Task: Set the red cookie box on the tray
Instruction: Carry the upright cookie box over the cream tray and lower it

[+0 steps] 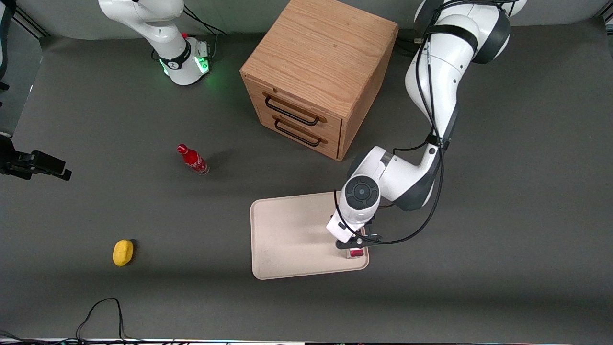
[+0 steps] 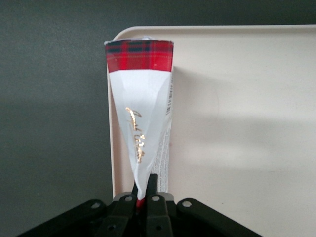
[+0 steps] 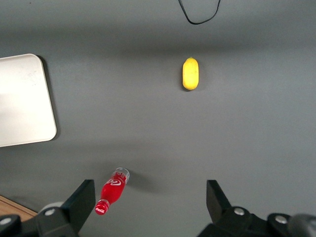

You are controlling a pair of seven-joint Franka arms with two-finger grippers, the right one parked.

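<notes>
End effector (image 2: 142,197) pinching slim red cookie box (image 2: 143,118) over smooth cream tray (image 2: 237,123)

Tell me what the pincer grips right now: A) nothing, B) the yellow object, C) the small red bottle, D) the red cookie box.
D: the pincer is shut on the red cookie box, holding it over a corner of the tray.

A red bottle (image 3: 112,191) lies on the grey table (image 3: 148,123), apart from a yellow object (image 3: 190,73) and the tray (image 3: 22,101).
</notes>
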